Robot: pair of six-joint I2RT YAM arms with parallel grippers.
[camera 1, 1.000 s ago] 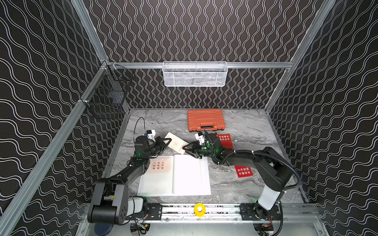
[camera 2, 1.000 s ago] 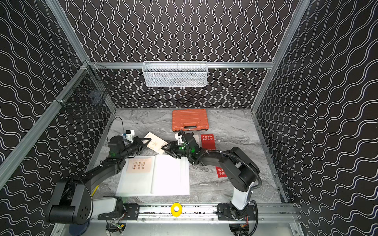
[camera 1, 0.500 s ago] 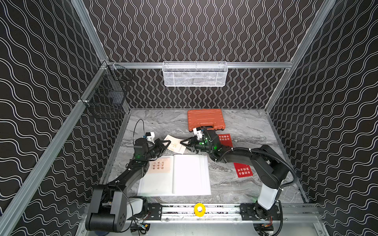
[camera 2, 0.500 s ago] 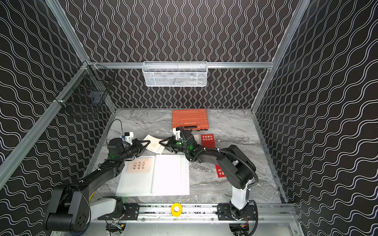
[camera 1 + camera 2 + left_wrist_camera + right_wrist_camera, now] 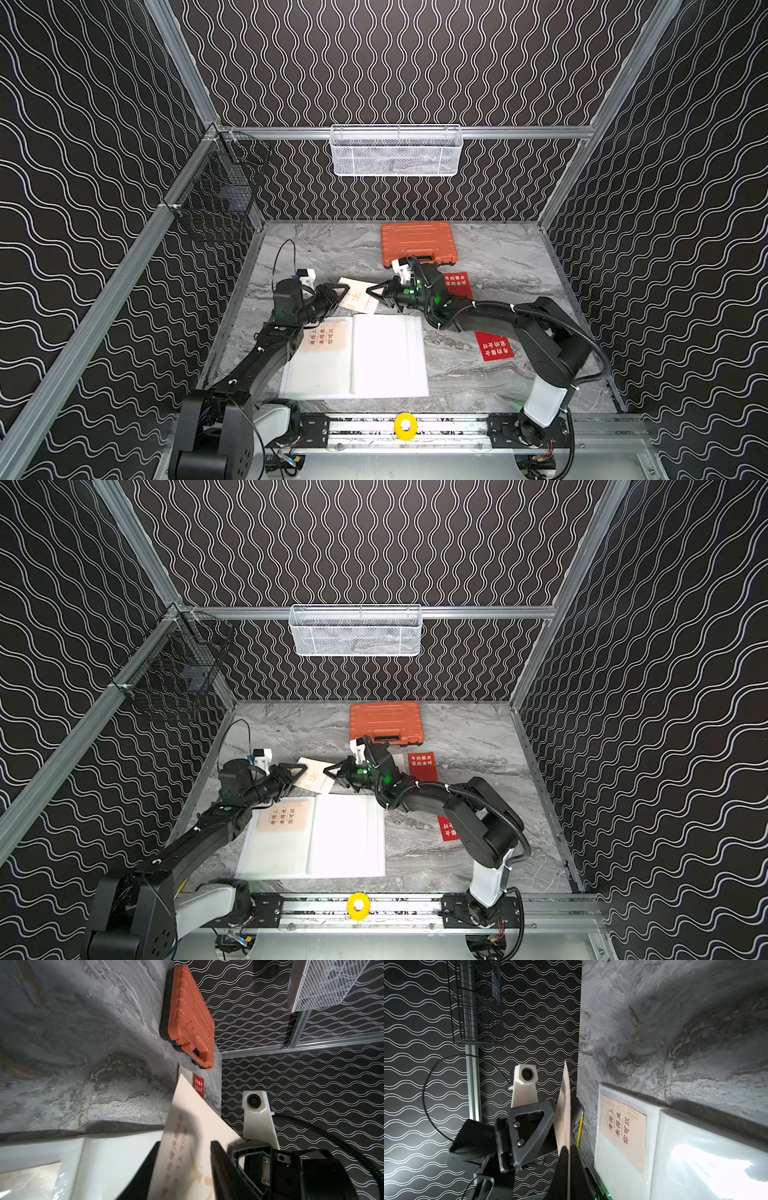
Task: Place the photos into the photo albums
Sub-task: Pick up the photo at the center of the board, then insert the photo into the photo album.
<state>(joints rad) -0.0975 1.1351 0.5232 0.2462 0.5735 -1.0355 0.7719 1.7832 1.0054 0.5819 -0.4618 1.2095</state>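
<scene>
We're pinching the cream card in our right gripper above the grey marble table, left gripper standing apart around it, black wavy walls enclosing us.

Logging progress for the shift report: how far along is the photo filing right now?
Done: one cream card sits in the open album. In hand: the right hand pinches a second cream card, with the left hand open around it. Left: at least two red cards lie on the table.
</scene>
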